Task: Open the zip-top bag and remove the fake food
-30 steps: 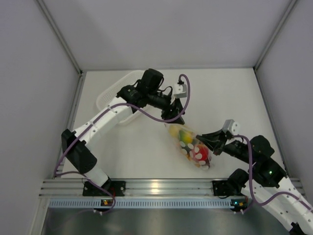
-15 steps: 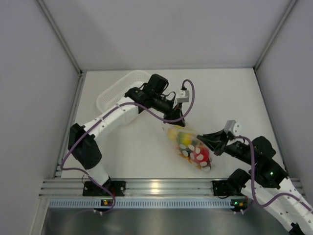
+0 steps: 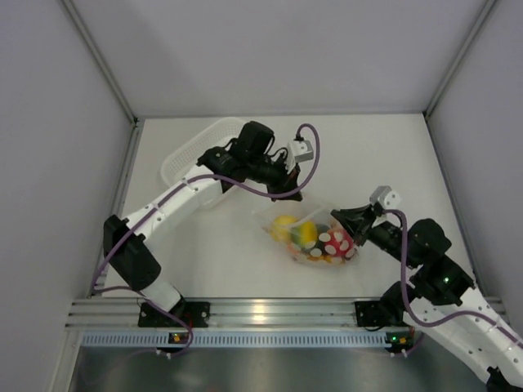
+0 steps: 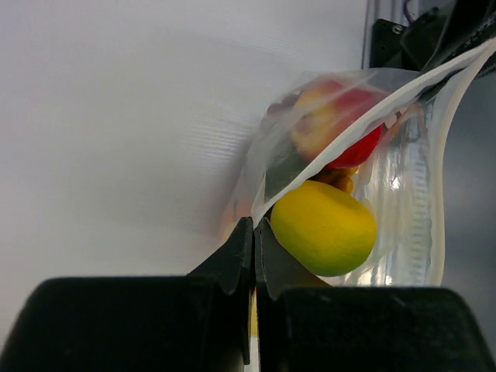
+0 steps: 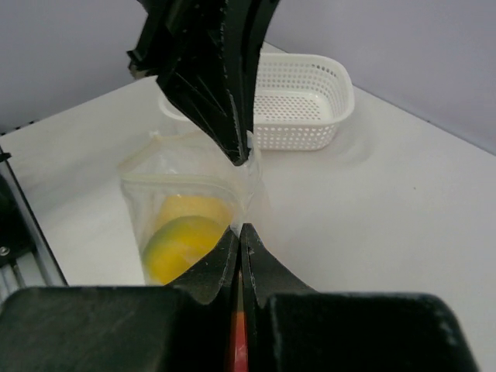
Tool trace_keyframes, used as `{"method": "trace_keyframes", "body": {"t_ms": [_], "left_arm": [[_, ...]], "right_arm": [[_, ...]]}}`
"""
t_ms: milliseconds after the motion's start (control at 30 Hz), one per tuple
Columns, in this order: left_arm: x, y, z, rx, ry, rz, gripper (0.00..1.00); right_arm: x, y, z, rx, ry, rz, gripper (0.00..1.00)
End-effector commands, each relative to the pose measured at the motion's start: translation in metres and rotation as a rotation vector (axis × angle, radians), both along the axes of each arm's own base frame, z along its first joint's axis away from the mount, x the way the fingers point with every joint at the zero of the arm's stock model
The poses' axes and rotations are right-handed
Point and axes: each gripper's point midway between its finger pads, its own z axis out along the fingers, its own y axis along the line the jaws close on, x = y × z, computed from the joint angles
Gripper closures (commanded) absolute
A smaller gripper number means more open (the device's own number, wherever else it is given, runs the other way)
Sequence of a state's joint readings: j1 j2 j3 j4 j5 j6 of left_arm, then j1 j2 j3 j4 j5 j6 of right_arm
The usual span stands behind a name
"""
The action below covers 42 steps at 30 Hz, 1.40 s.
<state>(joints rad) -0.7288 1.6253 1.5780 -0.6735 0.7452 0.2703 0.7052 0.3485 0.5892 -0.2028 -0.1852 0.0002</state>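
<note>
The zip-top bag hangs stretched between my two grippers just above the table, its mouth pulled apart. My left gripper is shut on the bag's far lip. Opposite it, my right gripper is shut on the near lip. The fake food sits inside the bag: a yellow lemon, an orange piece and a red apple. In the left wrist view the lemon lies right beside my shut fingers. The right wrist view shows yellow fruit through the plastic.
A white perforated basket stands at the back left, partly under the left arm, and shows in the right wrist view behind the left gripper. An aluminium rail runs along the near edge. Grey walls enclose the table.
My left gripper has shut on the bag's far lip. The right gripper has moved slightly back, and the bag has swung from lying diagonal to stretched wider between the two.
</note>
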Motion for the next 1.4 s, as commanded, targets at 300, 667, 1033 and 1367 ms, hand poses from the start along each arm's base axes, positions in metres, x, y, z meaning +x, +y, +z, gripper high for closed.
{"method": "trace_keyframes", "body": {"t_ms": [300,667,1033,1367], "left_arm": [[0.066,0.046,0.027,-0.165,0.061,0.839,1.0],[0.063,0.062,0.062,-0.449,0.124,1.151,1.0],[0.055,0.042,0.052,-0.542,0.237,1.153,1.0],[0.04,0.034,0.056,-0.552,0.258,1.057,1.0]], "right_arm": [[0.088,0.019,0.043,-0.166,0.0,-0.194,0.9],[0.121,0.023,0.062,0.011,0.246,-0.306,0.55],[0.12,0.0,-0.016,-0.026,0.506,-0.49,0.34],[0.165,0.005,-0.034,-0.08,0.597,-0.467,0.29]]}}
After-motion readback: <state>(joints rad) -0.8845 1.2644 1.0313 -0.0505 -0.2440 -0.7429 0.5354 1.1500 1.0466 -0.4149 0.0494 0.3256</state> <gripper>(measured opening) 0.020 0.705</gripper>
